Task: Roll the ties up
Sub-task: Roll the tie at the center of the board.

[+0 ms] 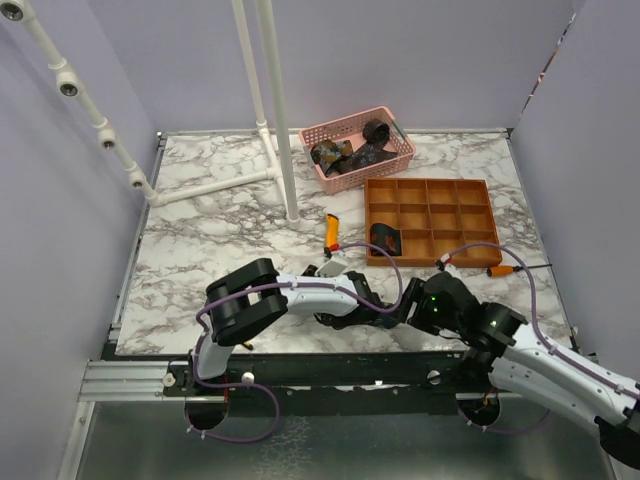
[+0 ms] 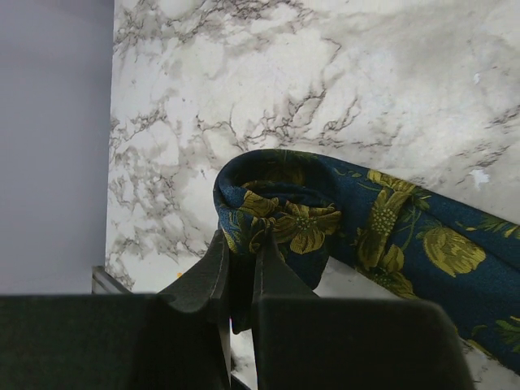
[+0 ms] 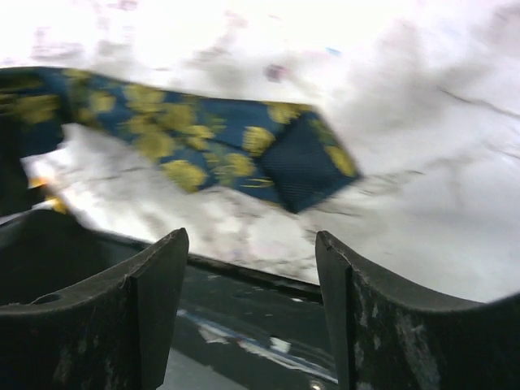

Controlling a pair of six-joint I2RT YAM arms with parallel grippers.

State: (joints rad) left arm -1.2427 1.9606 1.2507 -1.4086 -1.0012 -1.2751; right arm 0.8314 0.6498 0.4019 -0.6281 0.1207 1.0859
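Observation:
A navy tie with yellow-green flowers lies on the marble table, one end folded over into a small loop. My left gripper is shut on that looped end; in the top view it sits low near the table's front edge. The tie's pointed tip lies flat ahead of my right gripper, which is open and empty over the front edge, not touching the tie. In the top view the right gripper faces the left one closely. The arms hide most of the tie there.
A pink basket at the back holds more dark ties. An orange-brown compartment tray holds one coiled tie. An orange utility knife lies left of the tray. A white pipe stand rises at the back left.

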